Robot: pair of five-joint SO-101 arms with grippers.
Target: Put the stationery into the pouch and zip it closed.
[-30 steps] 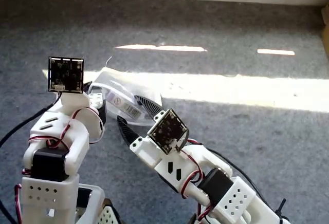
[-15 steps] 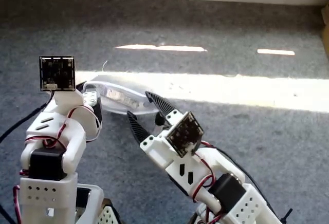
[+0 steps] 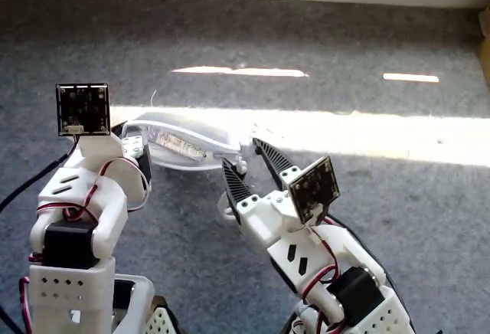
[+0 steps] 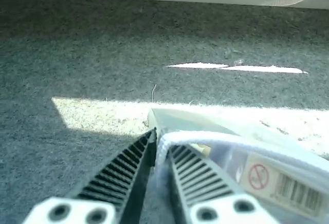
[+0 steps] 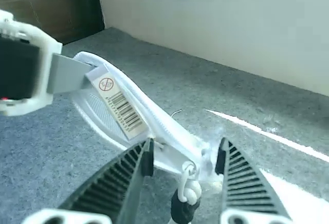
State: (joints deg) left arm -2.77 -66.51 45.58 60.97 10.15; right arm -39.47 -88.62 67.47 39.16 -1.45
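A clear, white-edged pouch (image 3: 184,144) with a barcode label is held up above the grey carpet by its left end. My left gripper (image 3: 132,141) is shut on that end's white rim (image 4: 169,141), its black fingers (image 4: 123,167) pinching it. In the right wrist view the pouch (image 5: 123,116) stretches toward the left arm's jaw. My right gripper (image 3: 250,167) stands open at the pouch's right end, its black fingers (image 5: 123,178) on either side of the zip pull cord (image 5: 186,190), which hangs between them untouched.
Grey carpet (image 3: 367,66) covers the floor, crossed by a bright band of sunlight (image 3: 367,135) behind the pouch. A pale wall (image 5: 231,23) rises at the far side. Open carpet lies to the right and beyond the pouch.
My right gripper has swung right along the pouch, from its middle to its right end. The pouch has flattened and stretched out. The left arm shifted slightly left, still holding its end.
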